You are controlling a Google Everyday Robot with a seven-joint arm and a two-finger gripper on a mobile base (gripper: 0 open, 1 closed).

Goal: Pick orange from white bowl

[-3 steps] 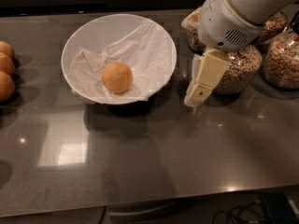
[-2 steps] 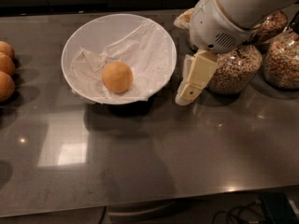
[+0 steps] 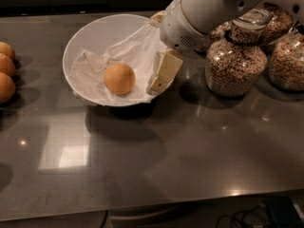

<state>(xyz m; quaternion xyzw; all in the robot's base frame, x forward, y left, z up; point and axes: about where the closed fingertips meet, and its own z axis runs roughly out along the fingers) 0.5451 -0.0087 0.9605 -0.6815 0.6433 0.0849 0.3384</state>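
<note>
The orange [image 3: 119, 78] lies in the middle of the white bowl [image 3: 90, 32], on a crumpled white paper sheet [image 3: 137, 51]. The bowl stands on the grey counter at the back left of centre. My gripper [image 3: 161, 76] hangs from the white arm [image 3: 204, 8] over the bowl's right rim, its cream fingers pointing down, a short way right of the orange and not touching it.
Three orange fruits [image 3: 5, 70] lie at the counter's left edge. Glass jars of brown cereal [image 3: 235, 63] stand at the back right, one further right [image 3: 287, 61]. The grey counter [image 3: 190, 151] stretches to the front edge.
The arm and gripper have moved left, from beside the jars to over the bowl's right rim. The orange and bowl have not moved.
</note>
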